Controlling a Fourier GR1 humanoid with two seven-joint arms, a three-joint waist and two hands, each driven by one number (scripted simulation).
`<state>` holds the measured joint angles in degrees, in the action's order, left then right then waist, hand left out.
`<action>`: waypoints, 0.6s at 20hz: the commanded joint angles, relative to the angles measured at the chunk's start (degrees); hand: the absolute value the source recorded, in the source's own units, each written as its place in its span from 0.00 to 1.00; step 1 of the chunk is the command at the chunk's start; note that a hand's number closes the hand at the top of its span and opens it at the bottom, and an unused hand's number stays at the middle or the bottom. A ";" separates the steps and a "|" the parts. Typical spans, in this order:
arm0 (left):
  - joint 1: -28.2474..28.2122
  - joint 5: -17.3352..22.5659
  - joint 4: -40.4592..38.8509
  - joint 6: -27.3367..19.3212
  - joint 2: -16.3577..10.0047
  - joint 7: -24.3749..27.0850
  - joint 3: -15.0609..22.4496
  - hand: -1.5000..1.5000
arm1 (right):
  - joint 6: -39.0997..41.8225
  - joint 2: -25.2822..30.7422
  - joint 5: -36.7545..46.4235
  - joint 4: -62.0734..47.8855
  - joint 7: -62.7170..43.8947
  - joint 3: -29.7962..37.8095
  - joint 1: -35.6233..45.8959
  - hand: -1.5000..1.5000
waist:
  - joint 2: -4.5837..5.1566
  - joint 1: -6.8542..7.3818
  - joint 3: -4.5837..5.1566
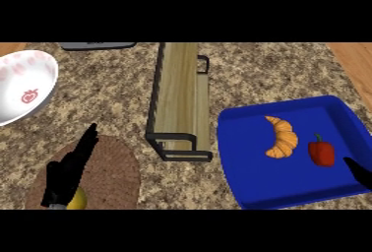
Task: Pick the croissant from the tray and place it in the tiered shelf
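Head view: right hand [357, 172] at tray [291, 189] edge, state unclear. It should skirt the pepper [322, 150] and grip the croissant [281, 137].

Speckled brown stone counter [109, 98] fills view. Wood strip [355, 64] along right edge, second wood patch [10, 47] top left corner, possibly floor or cabinet. Even light, soft shadows.

right hand [357, 173] mostly beyond right edge

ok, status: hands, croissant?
Left hand open, over the mat. Right hand at right edge of tray. Croissant untouched there, red pepper beside it.
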<state>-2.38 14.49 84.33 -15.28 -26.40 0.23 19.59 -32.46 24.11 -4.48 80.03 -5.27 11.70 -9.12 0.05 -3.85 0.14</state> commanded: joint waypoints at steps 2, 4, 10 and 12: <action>4.88 -0.07 -5.12 4.91 0.81 -1.84 0.02 0.50 | -2.66 -2.65 2.42 13.78 -1.68 -2.67 -5.10 0.00 | -0.13 2.72 -0.05; 6.52 -1.03 -8.76 5.69 1.66 0.87 -0.70 0.50 | -1.36 -0.20 5.33 17.46 -5.31 -5.27 -5.12 0.00 | -0.05 2.93 -0.02; 5.31 -1.09 -7.82 6.77 1.95 1.10 -0.37 0.50 | 4.86 7.72 10.02 26.16 -30.48 -12.38 -1.28 0.00 | 0.22 4.21 0.14; 3.39 -1.96 -6.27 6.57 2.37 1.42 1.34 0.50 | 7.96 11.13 12.59 24.36 -37.58 -14.98 -1.03 0.00 | 0.39 5.50 0.27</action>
<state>2.50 13.38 79.13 -9.13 -25.24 0.56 19.30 -28.99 29.80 5.09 103.37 -29.92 0.16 -12.27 0.00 0.14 0.07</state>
